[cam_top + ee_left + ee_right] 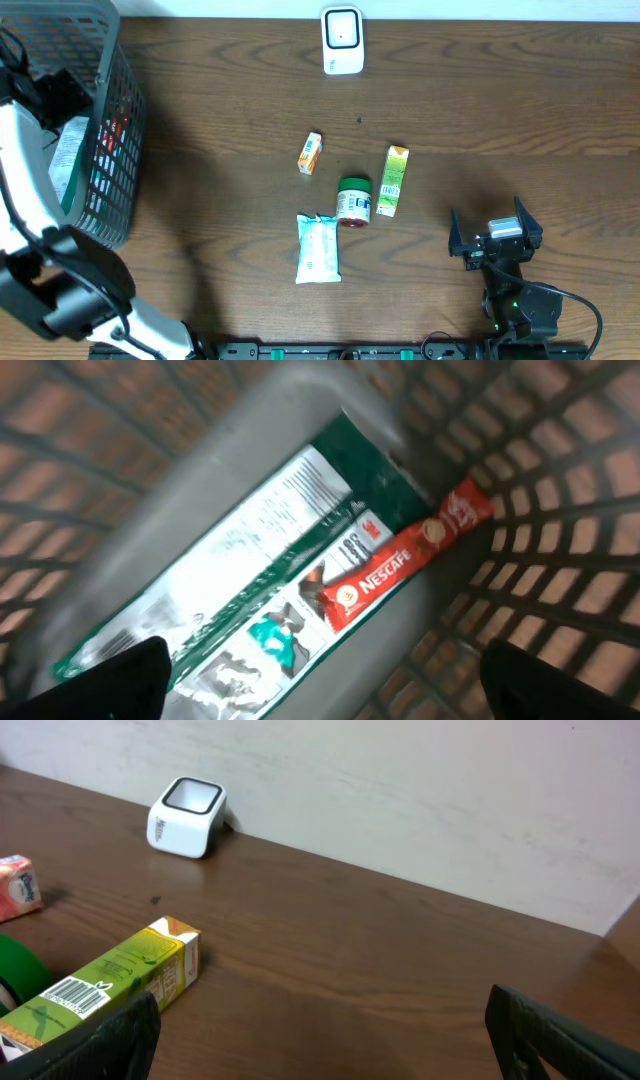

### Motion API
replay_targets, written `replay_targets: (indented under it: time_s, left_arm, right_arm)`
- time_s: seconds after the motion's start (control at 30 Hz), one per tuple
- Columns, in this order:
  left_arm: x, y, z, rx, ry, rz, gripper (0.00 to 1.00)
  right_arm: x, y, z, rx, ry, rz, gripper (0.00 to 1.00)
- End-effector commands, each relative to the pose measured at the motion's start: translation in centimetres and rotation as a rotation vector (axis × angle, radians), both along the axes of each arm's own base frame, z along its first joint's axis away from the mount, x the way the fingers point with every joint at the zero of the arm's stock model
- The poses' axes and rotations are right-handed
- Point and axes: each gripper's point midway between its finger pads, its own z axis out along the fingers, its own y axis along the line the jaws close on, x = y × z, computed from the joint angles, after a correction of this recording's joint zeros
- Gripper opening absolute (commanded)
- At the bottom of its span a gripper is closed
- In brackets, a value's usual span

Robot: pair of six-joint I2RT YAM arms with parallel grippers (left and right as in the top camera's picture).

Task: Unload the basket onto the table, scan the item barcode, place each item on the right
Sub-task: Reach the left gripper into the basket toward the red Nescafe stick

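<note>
Two grippers show here, and both stand wide with nothing between their fingers. The left gripper [330, 685] hangs inside the grey mesh basket [128, 120] at the far left corner of the table [520, 100], its dark fingertips [115, 680] spread to the lower corners of its own wrist view. Below it, on the basket floor, we see a green and white pouch [250, 550] with a red Nescafé stick [385, 575] lying across one end of it. The right gripper [488, 215] sits near the front edge toward the right corner, apart from everything else. The white scanner [342, 40] stands at the middle of the far edge. Four items lie in the middle of the surface: a small orange carton [311, 153], a jar with a green lid [353, 201] on its side, a green carton [392, 180] just beside the jar on its right, and a white packet [318, 248] nearer the front edge. From the right wrist view we make out a barcode label [75, 992] on the upper face of the green carton. We cannot tell whether the jar and the green carton touch.
</note>
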Motion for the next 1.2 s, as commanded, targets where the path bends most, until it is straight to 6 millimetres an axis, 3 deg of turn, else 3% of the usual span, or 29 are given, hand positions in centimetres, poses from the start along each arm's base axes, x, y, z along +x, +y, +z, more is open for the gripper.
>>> replay_targets:
  time_s: [0.0,0.3,0.33,0.37,0.43,0.83,0.93,1.0,1.17]
  left_arm:
    - [0.8,0.2,-2.4,-0.051,0.023,-0.102,0.98]
    - [3.0,-0.4,-8.7,-0.134,0.070,-0.231,0.98]
    - [3.2,-0.3,-9.1,-0.134,0.070,-0.232,0.91]
    - [3.4,-0.3,-9.5,-0.134,0.070,-0.233,0.76]
    - [3.7,-0.2,-10.3,-0.137,0.073,-0.234,0.61]
    - [5.5,-1.5,-16.0,-0.140,0.140,-0.270,0.58]
    - [5.0,-1.1,-17.2,-0.113,0.186,-0.254,0.48]
    - [4.9,-0.9,-17.4,-0.110,0.193,-0.245,0.35]
    - [5.2,-0.7,-16.1,-0.108,0.160,-0.204,0.14]
  right_arm:
    - [0.0,0.1,-0.1,0.013,0.003,0.002,0.99]
    - [0.0,0.1,-0.1,0.013,0.003,0.002,0.99]
    - [0.0,0.1,-0.1,0.013,0.003,0.002,0.99]
    - [0.0,0.1,-0.1,0.013,0.003,0.002,0.99]
    - [0.0,0.1,-0.1,0.013,0.003,0.002,0.99]
    - [0.0,0.1,-0.1,0.013,0.003,0.002,0.99]
    - [0.0,0.1,-0.1,0.013,0.002,0.002,0.99]
    - [0.0,0.1,-0.1,0.013,0.003,0.002,0.99]
    - [0.0,0.1,-0.1,0.013,0.002,0.002,0.99]
